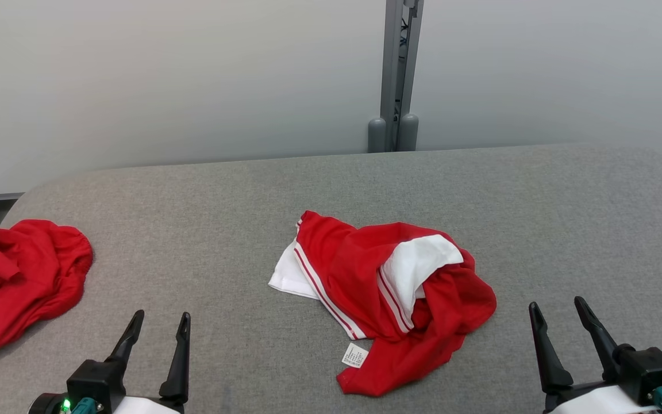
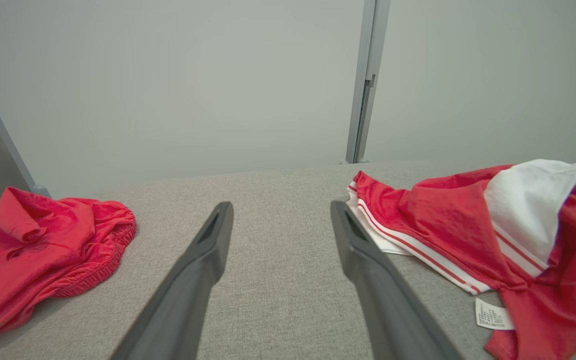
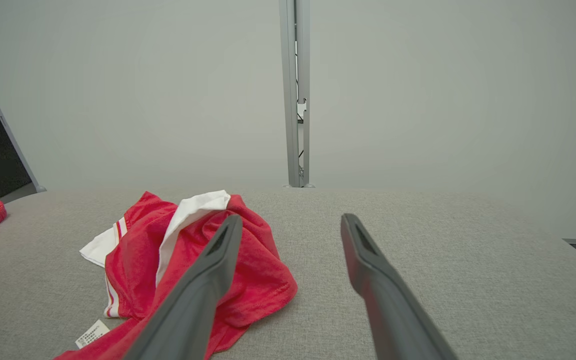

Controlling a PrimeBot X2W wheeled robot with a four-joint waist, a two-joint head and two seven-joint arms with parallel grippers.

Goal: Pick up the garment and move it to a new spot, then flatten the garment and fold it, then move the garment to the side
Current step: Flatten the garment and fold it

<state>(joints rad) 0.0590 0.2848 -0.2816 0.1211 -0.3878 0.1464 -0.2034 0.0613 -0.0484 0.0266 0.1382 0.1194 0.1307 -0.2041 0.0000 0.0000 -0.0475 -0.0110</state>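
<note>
A crumpled red garment (image 1: 388, 293) with white panels and white side stripes lies in the middle of the grey table (image 1: 331, 190); a small white label sticks out at its near edge. The same garment (image 2: 468, 235) lies right of my fingers in the left wrist view, and the garment (image 3: 178, 260) lies left of them in the right wrist view. My left gripper (image 1: 158, 322) hovers open near the table's front left, short of the garment. At the front right my right gripper (image 1: 558, 307) is open too, with nothing between its fingers.
A second bunched red garment (image 1: 15, 282) lies at the table's far left edge, also seen as a red heap (image 2: 43, 250) in the left wrist view. A grey post (image 1: 397, 75) stands against the pale wall behind the table. Bare grey cloth stretches right of the middle garment.
</note>
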